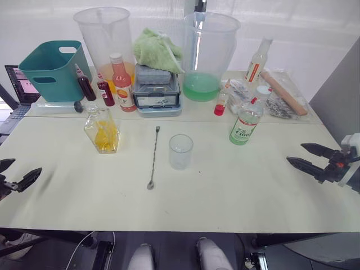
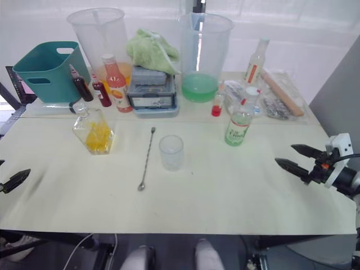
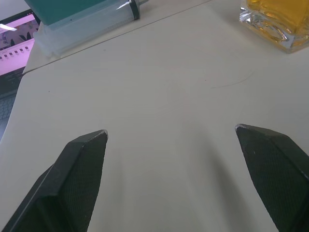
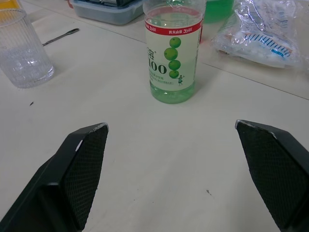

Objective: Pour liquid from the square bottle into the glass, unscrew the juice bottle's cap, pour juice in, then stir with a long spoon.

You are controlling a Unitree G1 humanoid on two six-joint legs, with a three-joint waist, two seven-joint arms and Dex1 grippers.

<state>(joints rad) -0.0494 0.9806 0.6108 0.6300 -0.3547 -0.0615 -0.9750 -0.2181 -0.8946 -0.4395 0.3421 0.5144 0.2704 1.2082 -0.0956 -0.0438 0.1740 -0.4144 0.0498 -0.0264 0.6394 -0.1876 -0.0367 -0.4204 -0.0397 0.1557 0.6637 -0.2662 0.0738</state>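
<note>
The square bottle (image 1: 101, 130) with yellow liquid stands left of centre on the pale table. The empty glass (image 1: 180, 151) stands near the middle, and the long spoon (image 1: 153, 157) lies flat just to its left. To the right stands the juice bottle (image 1: 246, 121) with its green-and-white label, and its white cap (image 1: 262, 90) is on. My left gripper (image 1: 28, 165) is open at the table's left edge, well short of the square bottle (image 3: 280, 24). My right gripper (image 1: 295, 152) is open at the right edge and points at the juice bottle (image 4: 173, 53), holding nothing.
Along the back stand a teal basket (image 1: 50, 67), two large clear jugs (image 1: 104, 39) (image 1: 209, 53), a pink-orange bottle with a whitish cap (image 1: 122, 84), a grey box under a green cloth (image 1: 157, 90), a slim red-labelled bottle (image 1: 257, 62) and a wooden stick (image 1: 284, 93).
</note>
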